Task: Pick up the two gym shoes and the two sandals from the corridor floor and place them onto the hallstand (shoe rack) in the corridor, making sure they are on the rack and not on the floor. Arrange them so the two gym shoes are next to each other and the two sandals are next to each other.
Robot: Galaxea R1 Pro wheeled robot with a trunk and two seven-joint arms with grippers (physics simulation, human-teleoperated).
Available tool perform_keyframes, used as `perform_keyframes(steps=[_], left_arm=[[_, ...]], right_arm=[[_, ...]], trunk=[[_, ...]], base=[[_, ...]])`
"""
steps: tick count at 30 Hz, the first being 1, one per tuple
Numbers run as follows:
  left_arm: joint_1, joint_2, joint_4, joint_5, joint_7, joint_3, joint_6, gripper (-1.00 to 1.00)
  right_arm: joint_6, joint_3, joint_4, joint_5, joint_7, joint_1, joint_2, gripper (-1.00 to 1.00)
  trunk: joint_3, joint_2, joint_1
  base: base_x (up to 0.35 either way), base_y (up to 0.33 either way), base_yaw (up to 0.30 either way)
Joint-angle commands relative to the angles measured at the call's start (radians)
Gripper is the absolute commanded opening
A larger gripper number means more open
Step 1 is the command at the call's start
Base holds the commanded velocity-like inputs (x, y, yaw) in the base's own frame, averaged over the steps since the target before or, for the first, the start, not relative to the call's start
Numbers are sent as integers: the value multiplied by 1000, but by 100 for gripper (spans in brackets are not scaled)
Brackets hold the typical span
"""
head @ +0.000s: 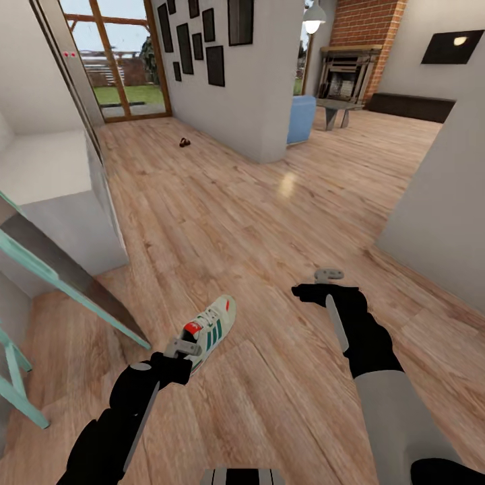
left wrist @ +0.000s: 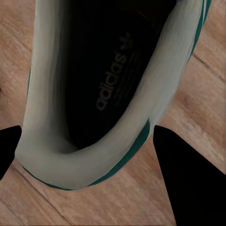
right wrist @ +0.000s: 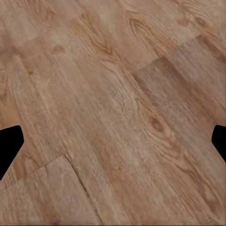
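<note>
A: Far left, what stands there?

B: The hallstand (head: 54, 182), pale grey, beside a turquoise frame (head: 40, 269).

A: And the left gripper (head: 180, 350)?

B: It sits at the heel of a gym shoe (head: 212, 328) held above the corridor floor (head: 269, 222). In the left wrist view its fingers (left wrist: 188, 179) flank the shoe's heel collar (left wrist: 89, 155), spread about as wide as the heel.

A: Further right?

B: The right gripper (head: 328, 281) hangs over bare planks, fingers wide. A small dark object (head: 183, 142) lies far up the corridor, too small to identify.
</note>
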Motion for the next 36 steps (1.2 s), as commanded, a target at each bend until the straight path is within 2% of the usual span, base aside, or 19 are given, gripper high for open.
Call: perform_keyframes(steps=[1,36], left_arm=[[0,0,0,0,-1,0,0,-100],[0,0,0,0,-1,0,0,-100]], right_arm=[[0,0,5,-1,0,0,0,100],[2,2,20,3,-6,0,2,100]], trunk=[[0,0,0],[0,0,0]], base=[[331,-9,-1],[334,-1,0]])
